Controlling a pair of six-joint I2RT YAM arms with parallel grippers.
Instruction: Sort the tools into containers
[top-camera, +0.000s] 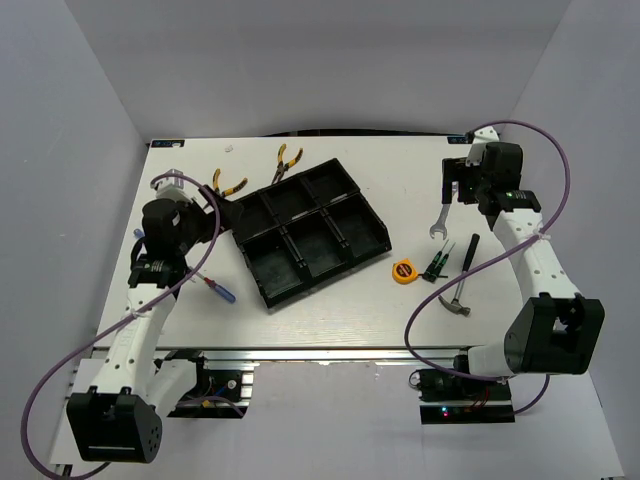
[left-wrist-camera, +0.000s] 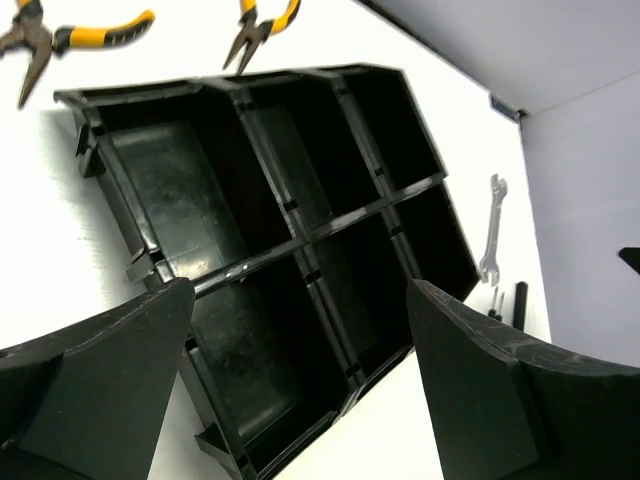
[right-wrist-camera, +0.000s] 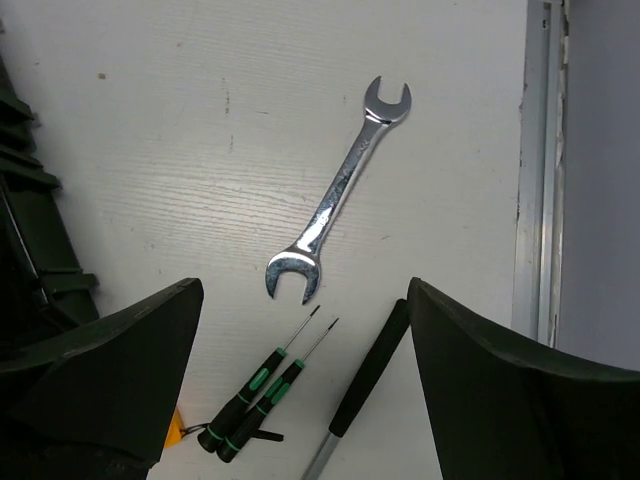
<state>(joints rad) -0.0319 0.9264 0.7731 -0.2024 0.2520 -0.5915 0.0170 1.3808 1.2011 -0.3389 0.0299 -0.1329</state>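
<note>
A white table (top-camera: 340, 312) — aluminium rail (top-camera: 330, 352) along its near edge — grey walls (top-camera: 300, 60) around.

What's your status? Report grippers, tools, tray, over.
Open and empty: left gripper facing the tray, right gripper aimed at the wrench. All compartments empty, nothing sorted. Nothing lies on the wrench.

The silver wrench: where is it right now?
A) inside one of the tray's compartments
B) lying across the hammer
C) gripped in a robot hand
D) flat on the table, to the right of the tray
D: the silver wrench lies flat on the white table, off to the right of the black tray and touching nothing else.
</note>
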